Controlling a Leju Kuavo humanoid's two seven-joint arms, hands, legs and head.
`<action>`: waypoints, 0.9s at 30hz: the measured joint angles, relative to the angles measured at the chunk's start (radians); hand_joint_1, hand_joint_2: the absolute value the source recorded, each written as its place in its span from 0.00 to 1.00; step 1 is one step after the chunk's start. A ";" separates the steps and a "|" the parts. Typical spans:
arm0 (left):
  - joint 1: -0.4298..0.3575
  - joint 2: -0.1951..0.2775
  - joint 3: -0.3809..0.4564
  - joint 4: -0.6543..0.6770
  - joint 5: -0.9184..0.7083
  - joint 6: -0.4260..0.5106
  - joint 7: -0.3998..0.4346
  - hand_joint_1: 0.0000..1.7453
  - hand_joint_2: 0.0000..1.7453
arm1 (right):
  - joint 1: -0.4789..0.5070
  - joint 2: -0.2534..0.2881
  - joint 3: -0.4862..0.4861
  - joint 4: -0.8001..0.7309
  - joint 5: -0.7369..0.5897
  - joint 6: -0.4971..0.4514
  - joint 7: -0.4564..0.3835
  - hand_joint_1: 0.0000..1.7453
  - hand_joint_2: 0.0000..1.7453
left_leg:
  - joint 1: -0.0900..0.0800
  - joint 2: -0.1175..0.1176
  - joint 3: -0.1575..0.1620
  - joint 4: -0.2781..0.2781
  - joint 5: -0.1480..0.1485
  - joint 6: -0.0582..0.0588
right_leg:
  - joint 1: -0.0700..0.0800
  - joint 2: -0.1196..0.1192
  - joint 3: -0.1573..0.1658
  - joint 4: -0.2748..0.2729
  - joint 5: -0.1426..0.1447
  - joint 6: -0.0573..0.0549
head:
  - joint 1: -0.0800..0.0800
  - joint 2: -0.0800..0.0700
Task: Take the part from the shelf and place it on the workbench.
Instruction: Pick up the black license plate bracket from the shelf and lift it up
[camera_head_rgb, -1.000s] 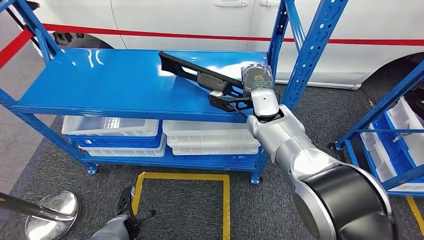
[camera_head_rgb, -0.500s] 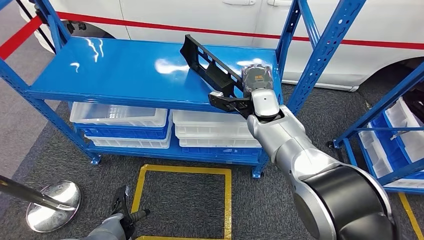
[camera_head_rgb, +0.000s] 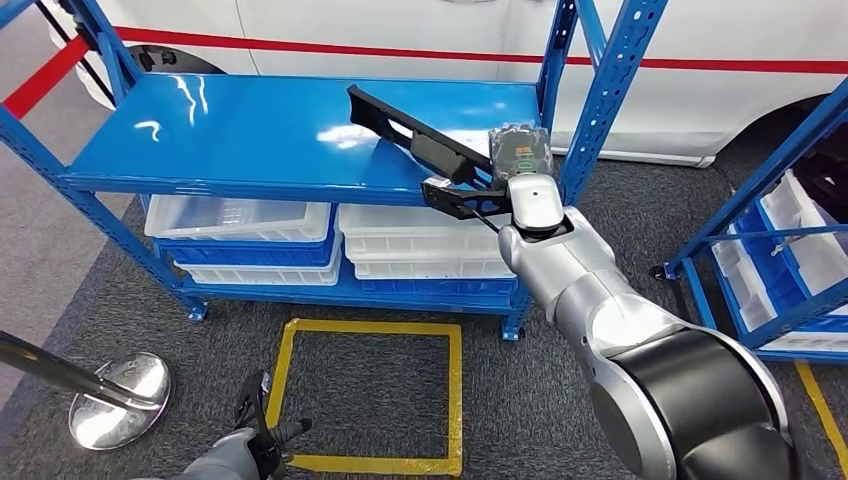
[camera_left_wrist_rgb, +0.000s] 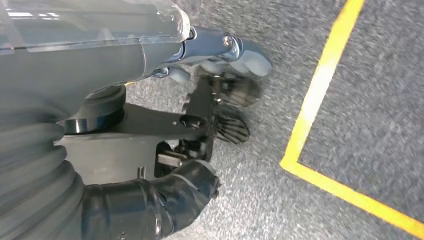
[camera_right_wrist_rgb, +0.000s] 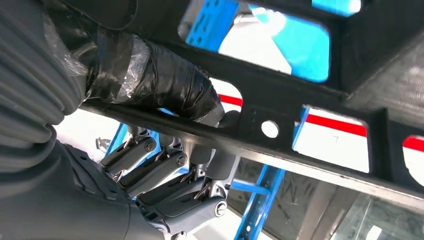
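The part (camera_head_rgb: 408, 138) is a long black plastic frame with cut-out windows, slanting over the right end of the blue top shelf (camera_head_rgb: 230, 135). My right hand (camera_head_rgb: 466, 196) grips its near end at the shelf's front edge. In the right wrist view the taped thumb (camera_right_wrist_rgb: 165, 90) lies over a bar of the part (camera_right_wrist_rgb: 300, 100) and the fingers (camera_right_wrist_rgb: 170, 170) curl under it. My left hand (camera_head_rgb: 262, 440) hangs low over the carpet, and in the left wrist view the hand (camera_left_wrist_rgb: 215, 100) holds nothing, with its fingers apart.
White bins (camera_head_rgb: 240, 218) fill the lower shelf levels. A blue upright (camera_head_rgb: 600, 90) stands just right of my hand. A second blue rack with bins (camera_head_rgb: 790, 260) is at the right. A yellow floor square (camera_head_rgb: 370, 395), a stanchion base (camera_head_rgb: 120, 400) and a white car (camera_head_rgb: 420, 30) are nearby.
The whole view has shifted a little, so the camera moved. My right hand has kept its grip on the part, whose far end lies lower and flatter than half a second ago.
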 joint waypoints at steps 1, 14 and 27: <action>0.000 0.000 0.000 0.000 0.000 0.001 0.000 0.00 1.00 | 0.001 0.000 -0.001 0.000 0.000 0.000 -0.001 1.00 1.00 | 0.003 0.000 0.015 -0.004 0.010 -0.003 | -0.001 0.000 -0.010 0.003 0.006 0.003 | 0.000 0.000; -0.005 0.002 0.000 0.000 -0.003 0.004 0.000 0.00 1.00 | 0.006 -0.009 -0.019 0.000 0.000 -0.001 0.009 1.00 1.00 | -0.002 0.001 0.138 -0.275 0.119 0.063 | -0.006 0.005 -0.133 0.251 -0.129 0.061 | 0.001 0.000; -0.005 -0.003 0.000 0.001 -0.003 0.005 0.000 0.00 1.00 | 0.007 -0.009 -0.040 0.000 0.000 0.002 0.014 1.00 1.00 | -0.008 -0.002 0.061 -0.201 0.096 0.019 | 0.003 -0.004 0.038 -0.019 -0.015 0.001 | 0.000 0.000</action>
